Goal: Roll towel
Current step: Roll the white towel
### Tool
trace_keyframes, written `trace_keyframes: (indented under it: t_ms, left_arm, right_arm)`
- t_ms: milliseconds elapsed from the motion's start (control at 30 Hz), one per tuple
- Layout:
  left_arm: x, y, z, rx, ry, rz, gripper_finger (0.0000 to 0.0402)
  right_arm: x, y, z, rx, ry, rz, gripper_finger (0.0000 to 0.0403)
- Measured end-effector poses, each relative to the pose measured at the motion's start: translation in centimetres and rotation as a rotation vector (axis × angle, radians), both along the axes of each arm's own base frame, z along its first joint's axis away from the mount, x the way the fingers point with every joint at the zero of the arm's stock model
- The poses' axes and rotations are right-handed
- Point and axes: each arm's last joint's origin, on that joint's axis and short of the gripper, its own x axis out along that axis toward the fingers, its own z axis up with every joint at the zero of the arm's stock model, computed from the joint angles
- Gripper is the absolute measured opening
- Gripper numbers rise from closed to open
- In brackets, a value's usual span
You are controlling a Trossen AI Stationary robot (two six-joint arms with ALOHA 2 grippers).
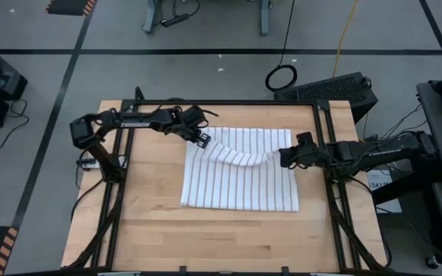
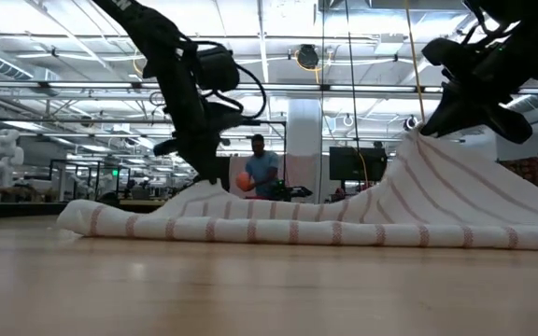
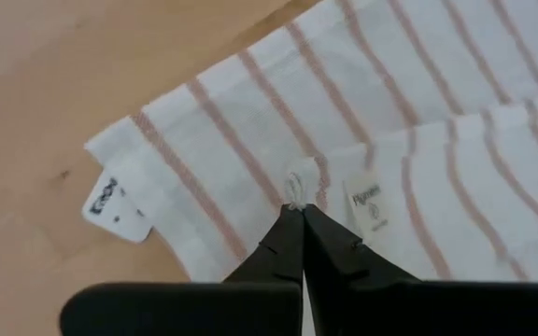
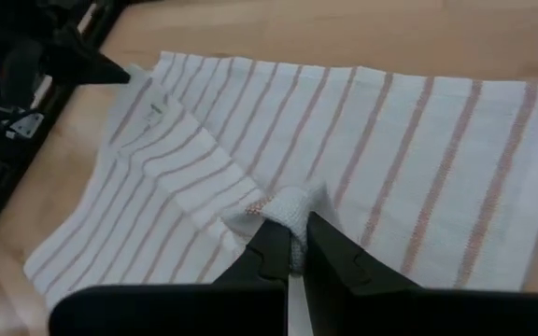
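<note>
The towel [image 1: 240,184], white with narrow reddish stripes, lies spread on the wooden table; its near part is flat and an upper layer's edge is raised, short of the flat far edge. My left gripper [image 1: 203,139] is shut on the upper layer's left corner, just above the table. My right gripper [image 1: 286,158] is shut on the upper layer's right corner, held higher. Between them the raised edge sags [image 1: 244,157]. In the left wrist view a white tag [image 3: 115,203] pokes out from the lower cloth, and another tag [image 3: 367,205] sits on the raised layer. My left gripper pinches a small pucker of cloth [image 3: 295,185] at the upper layer's left corner between its two fingers, slanting down from the table's left. That corner is lifted a little off the cloth below it [image 2: 204,191]; the rest lies on the table. My right gripper pinches a bunched bit of cloth [image 4: 288,207] at the upper layer's right corner between its two fingers, slanting down from the table's right. The corner is lifted well clear [image 2: 418,135], and the cloth slopes down from it to the table.
A black frame [image 1: 229,103] runs along the table's far edge and down both sides. Bare wood [image 1: 229,238] lies between the towel and the near edge. Beyond the table, a person [image 2: 261,168] stands far off in the room.
</note>
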Motion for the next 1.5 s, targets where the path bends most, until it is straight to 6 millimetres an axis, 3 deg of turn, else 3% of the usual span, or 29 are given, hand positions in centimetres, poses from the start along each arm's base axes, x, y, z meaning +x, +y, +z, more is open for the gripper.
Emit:
trace_keyframes:
  t_ms: [333,633,900,1133,1500]
  left_arm:
    - [-1.9,-0.8,2.2,0.029,0.050,-0.028,0.0000]
    - [-1.9,0.2,2.5,0.148,0.049,0.020,0.0000]
    - [-1.8,0.2,2.5,0.151,0.045,0.022,0.0000]
    - [-2.1,-1.8,4.1,0.125,-0.007,-0.053,0.0000]
    - [-4.8,-6.8,9.4,0.068,-0.192,-0.242,0.0000]
  right_arm:
    - [0.3,-1.0,0.4,-0.063,-0.034,-0.065,0.0004]
    - [0.0,-2.5,0.3,-0.197,0.065,-0.129,0.0004]
    - [0.4,-3.0,0.4,-0.193,0.057,-0.124,0.0004]
    - [1.0,-2.5,1.0,-0.086,-0.050,0.053,0.0004]
    - [0.1,-1.4,2.4,0.111,-0.216,0.339,0.0004]
